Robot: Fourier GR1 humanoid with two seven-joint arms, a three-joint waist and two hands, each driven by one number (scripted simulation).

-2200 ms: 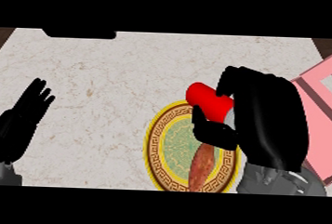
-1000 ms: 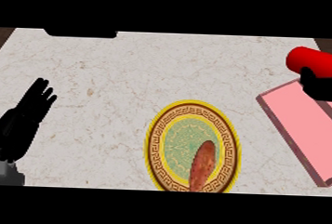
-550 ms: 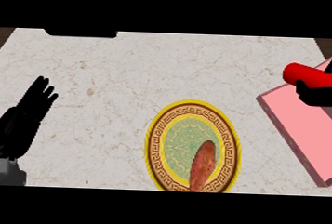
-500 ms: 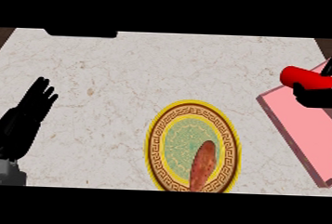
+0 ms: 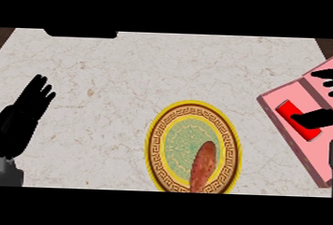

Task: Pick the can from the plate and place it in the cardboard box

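Note:
The red can lies on its side inside the pink cardboard box at the right edge of the head view. Over the box hovers my right hand, open, with its fingers spread apart; its thumb reaches across the can's right end, and the other fingers stand clear above it. The gold-rimmed plate sits at centre front with no can on it. At the left edge my left hand rests open, fingers up.
A brown elongated food item lies on the plate's right half. A flat black object sits at the counter's far edge, left of centre. Marbled counter top spreads between the plate and both hands.
My right hand carried the can from above the plate to the right, lowered it into the pink box and spread its fingers. The left hand has not moved.

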